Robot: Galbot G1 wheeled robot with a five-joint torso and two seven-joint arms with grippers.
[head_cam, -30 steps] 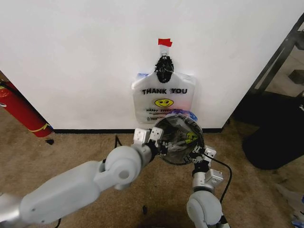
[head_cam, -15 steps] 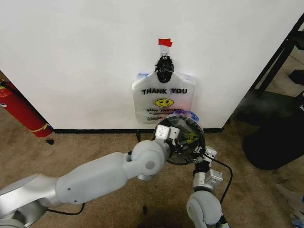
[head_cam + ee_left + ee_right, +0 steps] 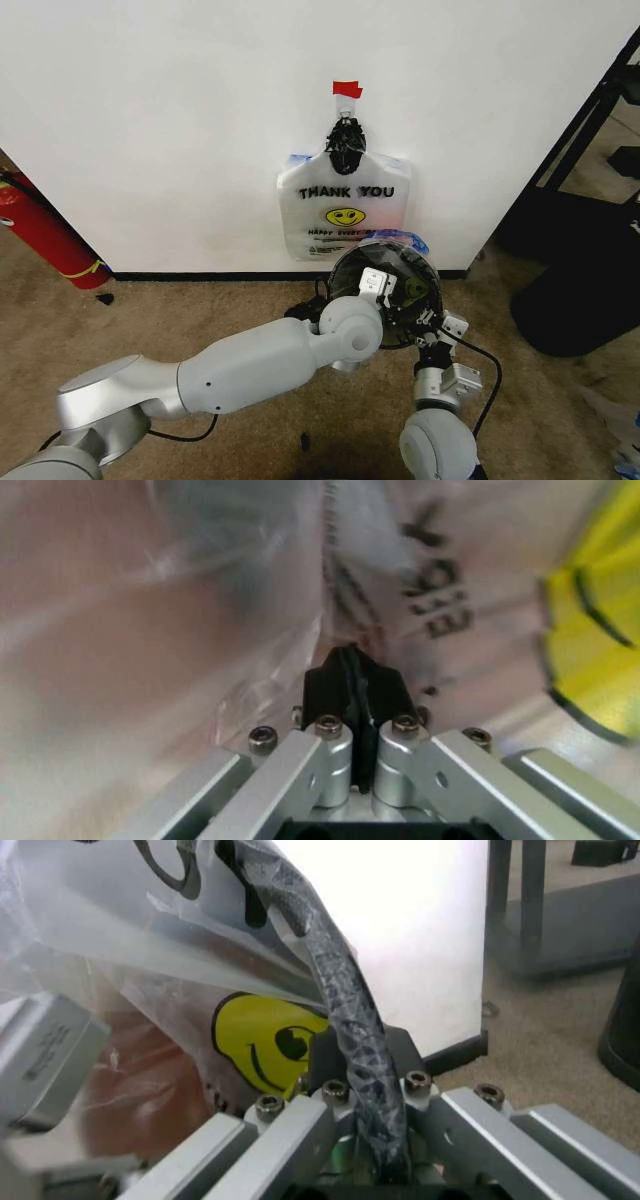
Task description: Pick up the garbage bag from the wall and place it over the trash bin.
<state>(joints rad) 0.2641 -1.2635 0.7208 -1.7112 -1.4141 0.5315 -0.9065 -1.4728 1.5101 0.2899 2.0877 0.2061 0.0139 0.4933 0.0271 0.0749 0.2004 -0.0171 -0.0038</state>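
A red cylinder is leaning at the far left where the wall is meeting the brown carpet; a black baseboard is running along the foot of that wall; higher up, a small piece of red tape is sitting above a flat bundle of bags hanging under a black knot.

The left arm is reaching across from the lower left, and the left gripper is sitting inside the trash bin, its black tips pressed together with thin plastic of the garbage bag pinched between them; the bag is lying inside and over the bin's mouth, which is standing on the carpet just below the hanging bundle.

The right gripper is at the bin's near right edge, clamped on the mesh rim with bag plastic bunched beside it; further right, a large black rounded object is resting on the carpet beneath a dark metal frame.
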